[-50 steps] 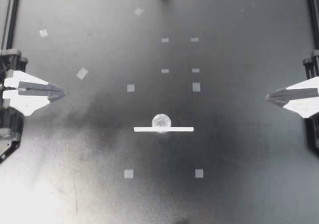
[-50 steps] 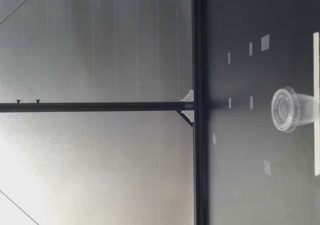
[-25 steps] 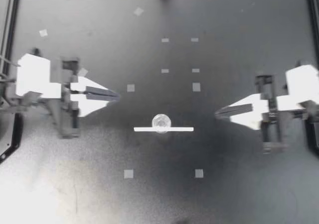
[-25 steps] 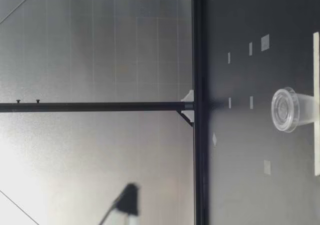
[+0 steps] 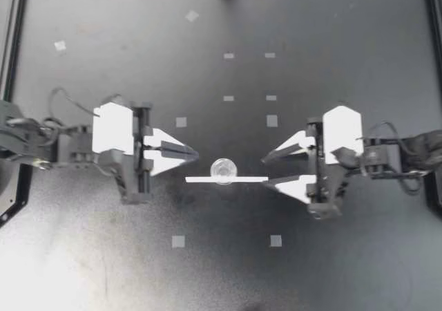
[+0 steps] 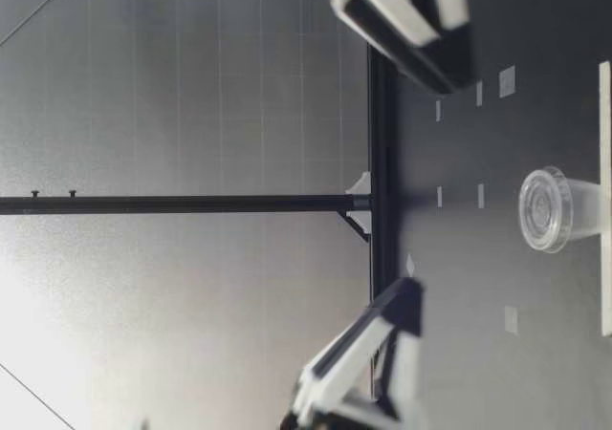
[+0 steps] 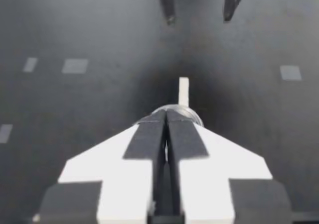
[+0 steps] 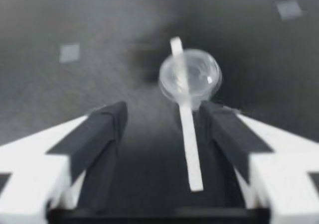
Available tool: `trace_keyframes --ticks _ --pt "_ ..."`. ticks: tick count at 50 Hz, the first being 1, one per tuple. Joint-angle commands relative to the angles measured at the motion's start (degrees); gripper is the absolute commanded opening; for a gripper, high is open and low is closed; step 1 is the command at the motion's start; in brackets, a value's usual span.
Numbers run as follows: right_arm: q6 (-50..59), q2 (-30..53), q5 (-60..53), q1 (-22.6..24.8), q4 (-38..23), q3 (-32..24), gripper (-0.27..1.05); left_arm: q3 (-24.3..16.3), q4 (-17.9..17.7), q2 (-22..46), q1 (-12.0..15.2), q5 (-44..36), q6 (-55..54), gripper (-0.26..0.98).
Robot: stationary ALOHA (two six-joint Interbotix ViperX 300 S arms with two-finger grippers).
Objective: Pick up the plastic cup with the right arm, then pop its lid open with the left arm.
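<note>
A small clear cup [image 5: 223, 170] stands upright near the middle of the black table [image 5: 345, 62], on a thin white strip [image 5: 242, 180] lying flat beneath it. My left gripper [image 5: 195, 156] sits just beside the cup, its fingers pressed together on nothing; in the left wrist view the cup [image 7: 195, 118] shows just ahead of the tips. My right gripper [image 5: 266, 171] faces the cup from the opposite side with fingers spread apart, the strip's near end [image 8: 189, 149] between them, clear of the cup [image 8: 190, 79]
</note>
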Motion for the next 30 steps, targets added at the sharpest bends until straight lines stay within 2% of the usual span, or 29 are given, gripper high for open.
trace_keyframes --ticks 1,30 --pt "0.3 1.8 -0.4 -0.4 1.1 -1.5 0.68 -1.8 0.2 1.3 -0.4 -0.8 -0.1 0.06" --pt "0.0 13.1 -0.7 -0.8 2.3 -8.6 0.72 -2.8 0.3 6.8 -0.4 -4.0 -0.1 0.06"
